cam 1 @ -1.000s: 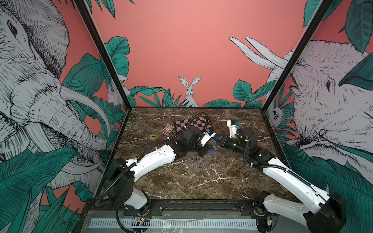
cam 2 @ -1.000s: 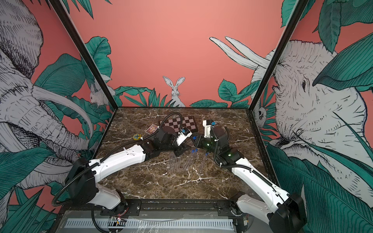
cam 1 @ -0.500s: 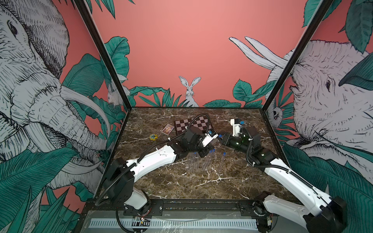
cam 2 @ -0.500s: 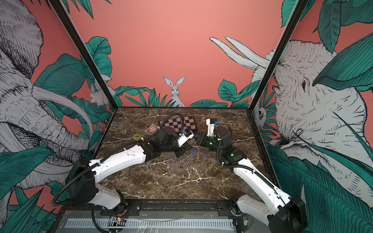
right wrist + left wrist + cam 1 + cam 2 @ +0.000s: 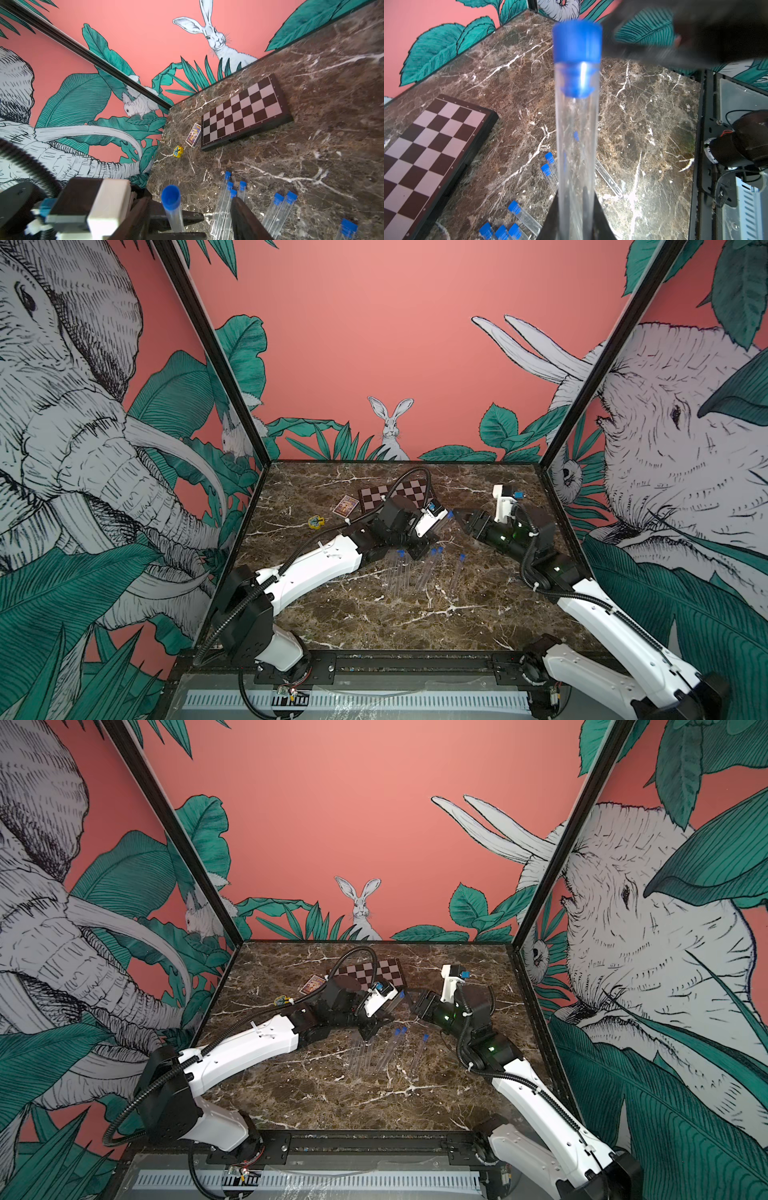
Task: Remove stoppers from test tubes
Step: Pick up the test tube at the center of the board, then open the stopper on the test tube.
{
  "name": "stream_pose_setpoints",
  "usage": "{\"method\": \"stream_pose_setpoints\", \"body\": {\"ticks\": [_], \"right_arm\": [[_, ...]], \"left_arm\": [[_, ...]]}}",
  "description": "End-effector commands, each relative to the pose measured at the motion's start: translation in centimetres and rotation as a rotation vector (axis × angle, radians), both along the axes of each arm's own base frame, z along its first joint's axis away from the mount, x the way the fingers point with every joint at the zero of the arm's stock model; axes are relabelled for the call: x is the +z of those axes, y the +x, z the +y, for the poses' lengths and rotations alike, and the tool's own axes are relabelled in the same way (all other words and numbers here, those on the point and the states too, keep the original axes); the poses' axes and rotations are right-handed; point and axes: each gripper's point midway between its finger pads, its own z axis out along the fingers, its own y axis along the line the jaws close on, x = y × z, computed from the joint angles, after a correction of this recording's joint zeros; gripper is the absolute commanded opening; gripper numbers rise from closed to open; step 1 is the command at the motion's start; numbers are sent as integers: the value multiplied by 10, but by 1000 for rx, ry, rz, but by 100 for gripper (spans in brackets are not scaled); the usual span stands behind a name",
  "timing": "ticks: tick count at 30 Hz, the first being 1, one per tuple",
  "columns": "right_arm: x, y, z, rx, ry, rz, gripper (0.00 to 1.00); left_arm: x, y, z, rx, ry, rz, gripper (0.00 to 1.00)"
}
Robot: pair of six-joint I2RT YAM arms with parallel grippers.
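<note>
- Brown veined marble tabletop [image 5: 374, 614].
- Left pincer [image 5: 576, 207] clamps a clear plastic test tube [image 5: 576, 145]; its bright blue cylindrical stopper [image 5: 577, 41] sits beyond the tips.
- Right pincer [image 5: 190, 200]: jaws apart, stopper near its tips.

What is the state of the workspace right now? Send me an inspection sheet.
Surface: marble table; no spills seen.
Job's things: one tube is held off the table with its blue stopper in place; other tubes lie capped mid-table.
Clutter: chessboard, card box and yellow toy, all behind the tubes.
Grippers: left gripper is shut on the tube; right gripper is open, with the stopper showing between its fingers; contact unclear.
Cables: a black hose arches from the left arm over the chessboard; no snag seen.
Surroundings: jungle-print walls; nothing seen in the way.
</note>
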Motion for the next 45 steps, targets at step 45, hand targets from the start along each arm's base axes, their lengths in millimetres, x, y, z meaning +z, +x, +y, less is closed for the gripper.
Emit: {"method": "stream_pose_setpoints", "body": {"ticks": [45], "right_arm": [[-1,38,43,70,132,120,22]], "left_arm": [[7,-6,-3,26,13,23,0]]}}
